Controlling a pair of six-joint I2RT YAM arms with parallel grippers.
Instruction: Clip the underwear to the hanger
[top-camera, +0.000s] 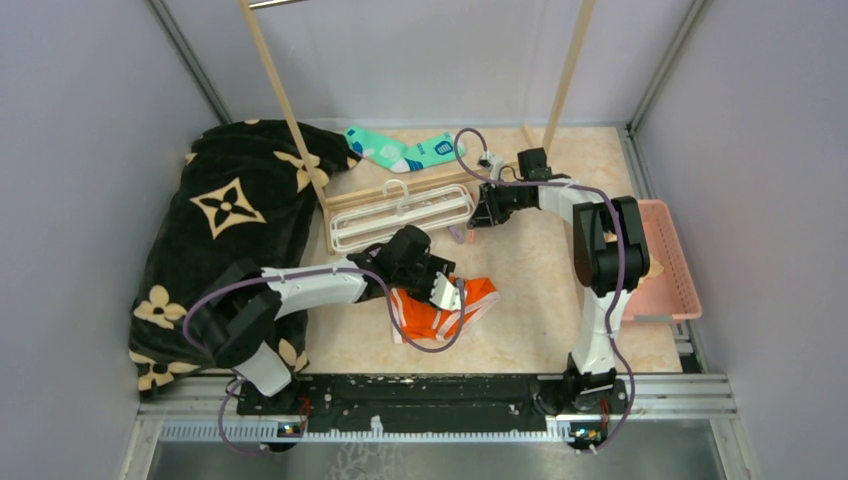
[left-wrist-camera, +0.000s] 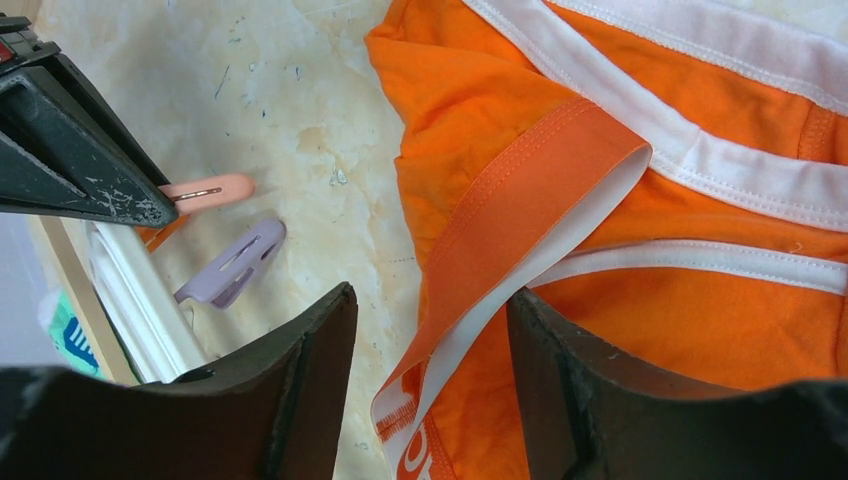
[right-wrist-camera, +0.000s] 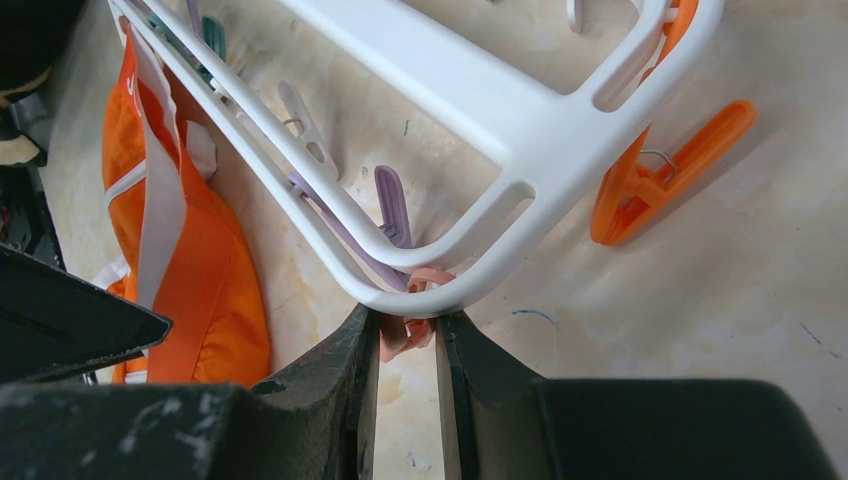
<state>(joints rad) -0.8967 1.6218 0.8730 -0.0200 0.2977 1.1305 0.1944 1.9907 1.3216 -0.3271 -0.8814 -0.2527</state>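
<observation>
The orange underwear (top-camera: 445, 312) lies crumpled on the table in front of the white hanger (top-camera: 400, 215), which lies flat. My left gripper (top-camera: 447, 290) is open over the underwear. In the left wrist view the waistband (left-wrist-camera: 520, 220) runs between its fingers (left-wrist-camera: 300, 385), which stand apart from it. My right gripper (top-camera: 480, 215) is at the hanger's right corner. In the right wrist view it (right-wrist-camera: 408, 345) is shut on a pink clip (right-wrist-camera: 405, 335) that hangs from the frame's corner (right-wrist-camera: 450, 290). The same pink clip (left-wrist-camera: 215, 188) sticks out of the right fingertips in the left wrist view.
A black blanket with gold flowers (top-camera: 240, 200) covers the left side. A teal sock (top-camera: 400, 152) lies behind the hanger. A pink basket (top-camera: 668, 262) sits at the right edge. Wooden rack posts (top-camera: 285, 100) rise at the back. A purple clip (left-wrist-camera: 235, 262) and an orange clip (right-wrist-camera: 660, 180) lie by the frame.
</observation>
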